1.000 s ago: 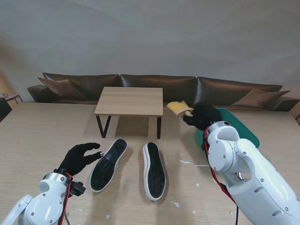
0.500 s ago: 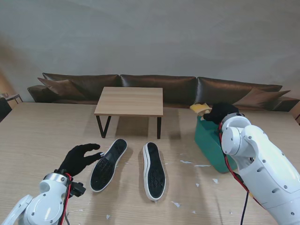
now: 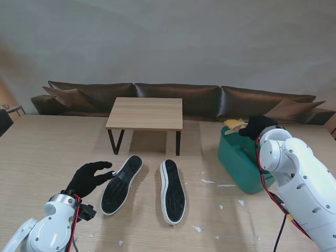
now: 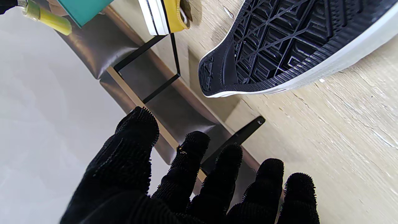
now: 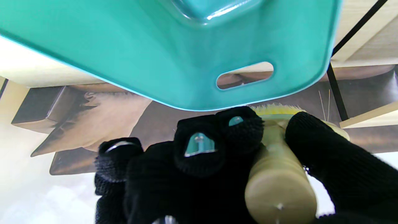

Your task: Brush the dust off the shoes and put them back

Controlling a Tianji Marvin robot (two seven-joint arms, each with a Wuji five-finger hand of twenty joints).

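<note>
Right hand [image 3: 258, 126] grips brush [image 3: 234, 124] over green bin [image 3: 239, 160]; left hand [image 3: 90, 177] spread, empty, beside two overturned shoes [image 3: 172, 190].

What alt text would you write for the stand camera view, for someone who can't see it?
Two shoes, the left shoe and the right shoe, lie sole-up on a wooden table. The open left hand hovers beside the left shoe, while the right hand holds a yellow brush over a green bin. Beyond stand a small bench and brown sofa.
</note>
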